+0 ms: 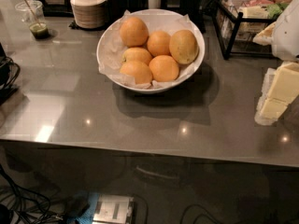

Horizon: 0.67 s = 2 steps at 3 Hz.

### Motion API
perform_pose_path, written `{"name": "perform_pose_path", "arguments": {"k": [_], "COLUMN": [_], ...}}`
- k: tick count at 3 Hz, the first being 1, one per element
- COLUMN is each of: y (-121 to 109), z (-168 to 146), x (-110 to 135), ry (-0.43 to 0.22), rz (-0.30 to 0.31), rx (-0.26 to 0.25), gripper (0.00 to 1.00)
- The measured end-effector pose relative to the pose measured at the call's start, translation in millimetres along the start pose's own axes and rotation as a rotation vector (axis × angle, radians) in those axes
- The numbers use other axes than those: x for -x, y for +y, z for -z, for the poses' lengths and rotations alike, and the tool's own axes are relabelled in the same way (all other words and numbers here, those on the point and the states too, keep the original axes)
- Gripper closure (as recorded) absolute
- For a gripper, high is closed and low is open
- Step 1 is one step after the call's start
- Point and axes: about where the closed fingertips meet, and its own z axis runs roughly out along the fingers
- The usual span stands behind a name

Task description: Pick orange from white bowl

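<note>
The white bowl, wide, shallow and lined with crinkled white paper, stands on the grey counter at the back centre. It holds several oranges. The orange, the largest, oval and duller yellowish-tan, lies at the bowl's right side against the rim. The smaller, brighter oranges fill the middle and left. My gripper, pale yellow, comes in at the right edge of the view, well above the counter, well to the right of the bowl and apart from it. The white arm part sits above it. The gripper holds nothing that I can see.
A stack of ribbed beige bowls stands behind the bowl on the left. A plastic cup with green liquid is at far back left. A black wire rack stands at back right. Cables lie at the left edge. The counter's front edge runs across.
</note>
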Motion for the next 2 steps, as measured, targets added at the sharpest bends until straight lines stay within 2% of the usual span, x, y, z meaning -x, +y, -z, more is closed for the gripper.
{"name": "perform_pose_path", "arguments": {"k": [1,2], "y": [0,-3], "z": [0,1], "x": [0,12], "ry": [0.0,-0.028], "rz": [0.0,0.032], "rx": [0.0,-0.008], "gripper": [0.0,0.0]}}
